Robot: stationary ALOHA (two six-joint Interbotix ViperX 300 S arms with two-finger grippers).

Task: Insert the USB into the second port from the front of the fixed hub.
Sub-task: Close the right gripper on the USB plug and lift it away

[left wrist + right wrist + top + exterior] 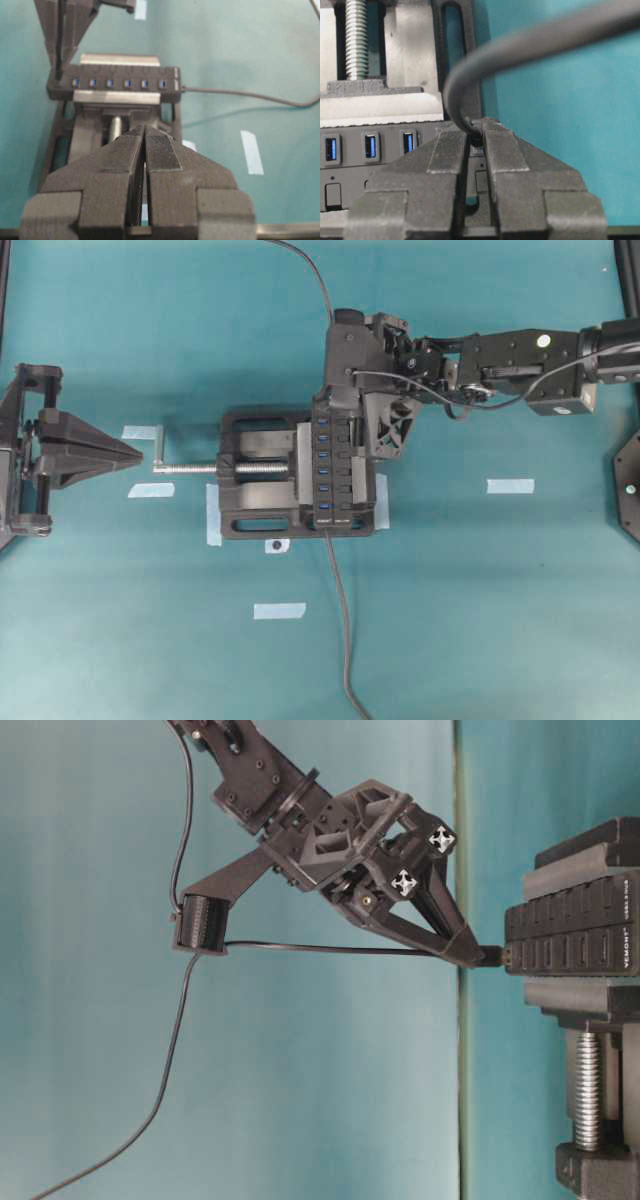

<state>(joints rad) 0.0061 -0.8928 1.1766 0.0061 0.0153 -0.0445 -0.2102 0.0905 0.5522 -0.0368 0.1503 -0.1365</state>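
Note:
The black hub [325,462] lies clamped in the vise, its row of blue ports facing up. My right gripper [476,135] is shut on the small black USB [476,138], whose thin cable [520,45] arcs up and away. In the table-level view the fingertips [462,946] hold the USB [492,957] against the hub [570,935] at its far end. In the left wrist view several blue ports on the hub [115,84] stand uncovered. How deep the plug sits is hidden. My left gripper [125,450] hangs shut and holds nothing, well left of the vise.
The black vise [250,475] holds the hub, and its silver screw [190,468] points left toward my left gripper. The hub's thicker grey cable [340,620] runs toward the front edge. Tape strips [510,485] [279,610] mark the teal table.

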